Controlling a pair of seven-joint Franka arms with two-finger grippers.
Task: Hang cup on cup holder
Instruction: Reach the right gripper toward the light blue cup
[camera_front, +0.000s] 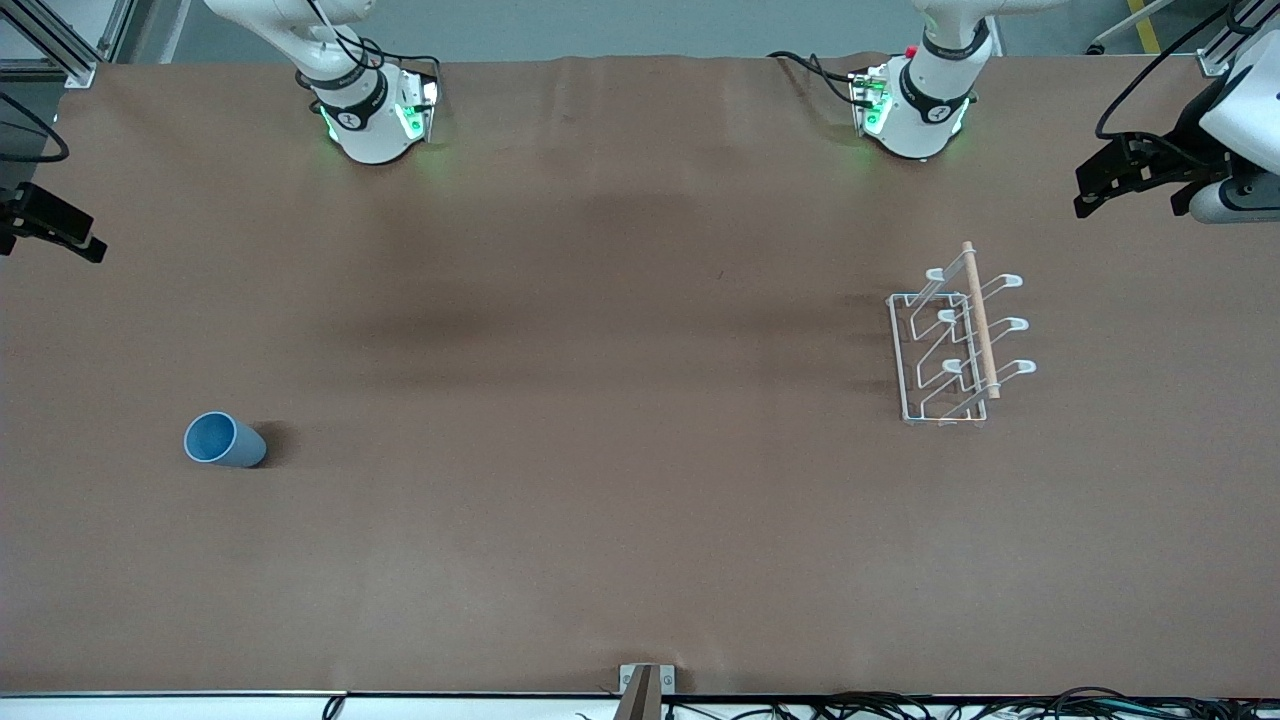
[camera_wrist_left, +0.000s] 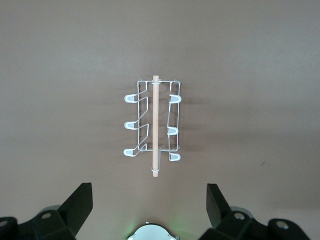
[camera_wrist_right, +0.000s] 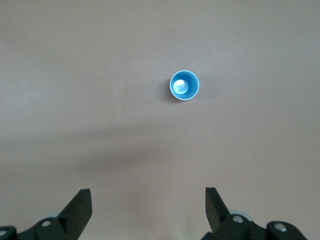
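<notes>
So the biggest thing here is the brown paper-covered table (camera_front: 640, 520), pretty much bare apart from two items sitting well apart. Toward the left arm's end, clear of the edges, stands the white wire cup holder with looped prongs and a light wooden dowel on top (camera_front: 955, 345); all six prongs look free, nothing hung yet. Toward the right arm's end, closer to the camera-side edge, the small light-blue plastic cup (camera_front: 224, 440) stands upright, mouth up, not touched by anything. The left gripper (camera_wrist_left: 150, 210) hangs high over the rack end of the table with its black fingers (camera_wrist_left: 80, 202) spread wide and nothing in them, and that arm just looks parked. The right gripper (camera_wrist_right: 148, 210) is up high too, looking straight down at the cup, fingers spread and empty, so I'd say the task hasn't really started and the pick comes next. What could go wrong: the cup is light, tapered and smooth, so a grip that lands off-centre could knock it over or send it rolling, and a pinch on the rim might let it slip. Later on, the rack looks light too, so poking a prong at a bad angle could shove it across the paper instead of seating the cup.
</notes>
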